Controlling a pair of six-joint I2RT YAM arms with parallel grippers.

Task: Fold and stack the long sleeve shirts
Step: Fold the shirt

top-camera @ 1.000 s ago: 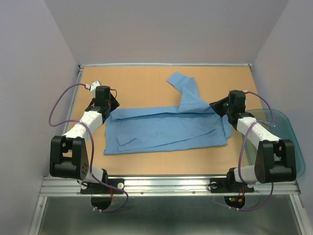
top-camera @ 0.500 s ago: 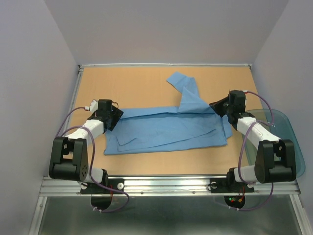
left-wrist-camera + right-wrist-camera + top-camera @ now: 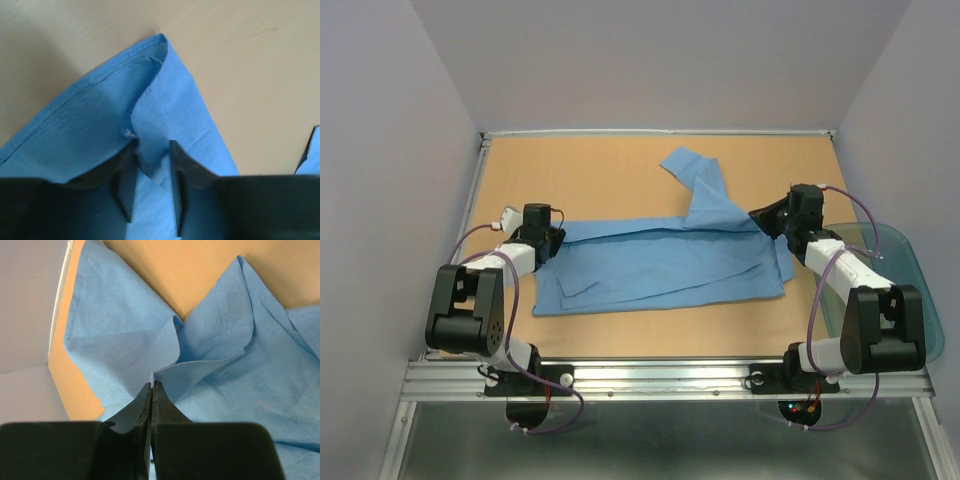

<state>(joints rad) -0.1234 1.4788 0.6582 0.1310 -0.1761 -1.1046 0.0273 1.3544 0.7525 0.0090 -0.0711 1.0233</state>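
The limp, light shirt point(image 3: 660, 262) is best held by hemmed corners: right jaws clamp a fold near the surface's point(image 3: 600, 170) right edge, left jaws straddle its hem, grip unclear.

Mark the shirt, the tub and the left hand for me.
shirt point(image 3: 660, 268): top view, middle of its body.
tub point(image 3: 920, 268): top view, its right wall.
left hand point(image 3: 153, 146): left wrist view, midway between the fingertips.
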